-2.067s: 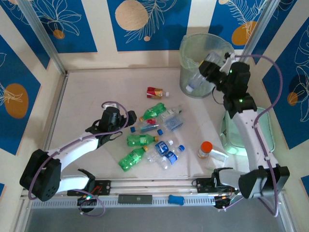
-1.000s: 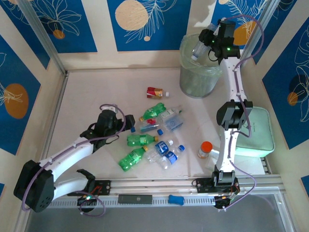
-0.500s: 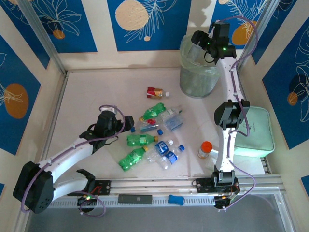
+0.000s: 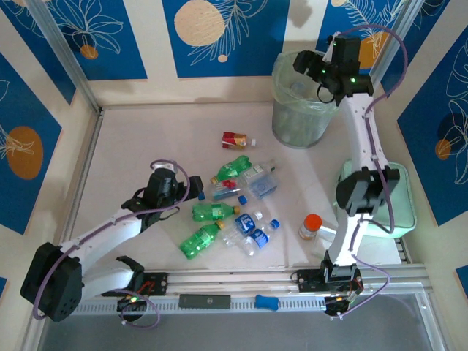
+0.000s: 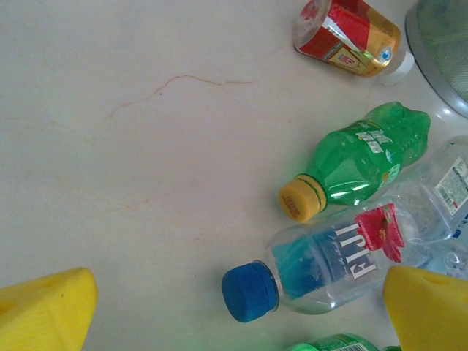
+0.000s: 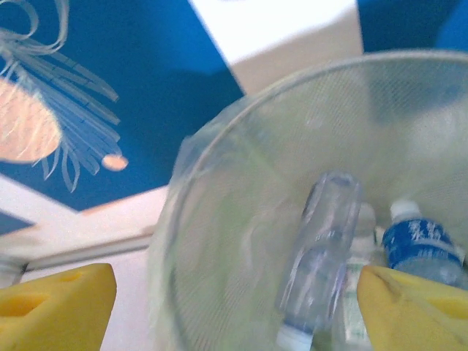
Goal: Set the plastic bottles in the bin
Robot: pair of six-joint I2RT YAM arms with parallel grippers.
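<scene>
**Item 1: plastic bottles [image 4: 212, 212].** A loose heap lies on the worktop [image 4: 139, 139], in front of the bin [image 4: 292, 124] and to its left, close beside it.
- The red-and-gold bottle [image 5: 349, 36] is the one nearest the bin.
- Farther from the bin lie a green bottle [image 5: 358, 164] with a yellow cap and a Fiji bottle [image 5: 329, 267] with a blue cap.
- Inside the bin are a clear bottle [image 6: 322, 248] and a blue-labelled bottle [image 6: 420, 245].

**Handling (my estimate).**
- The bottles look light, empty or nearly so, with thin walls that dent under a squeeze.
- They are smooth and round, so they are apt to roll or squirt free.
- I would grip across the mid-body, square to the long axis, or at the stiffer shoulder below the cap.

**Item 2: right jaws.** Spread wide and empty, they are poised over the bin's mouth. The pads [image 6: 51, 300] touch nothing.

**Item 3: left jaws.** Fully apart and empty, they hang low over the heap's far side from the bin. The Fiji bottle lies ahead of the pads [image 5: 44, 314].

**Item 4: surroundings.**
- The worktop is pale, smooth and hard, with a hairline crack.
- An orange-capped container [image 4: 313, 225] and a mint tray [image 4: 404, 208] sit in front of the bin.
- Blue leaf-patterned wall panels [image 4: 219, 36] rise close behind the bin.
</scene>
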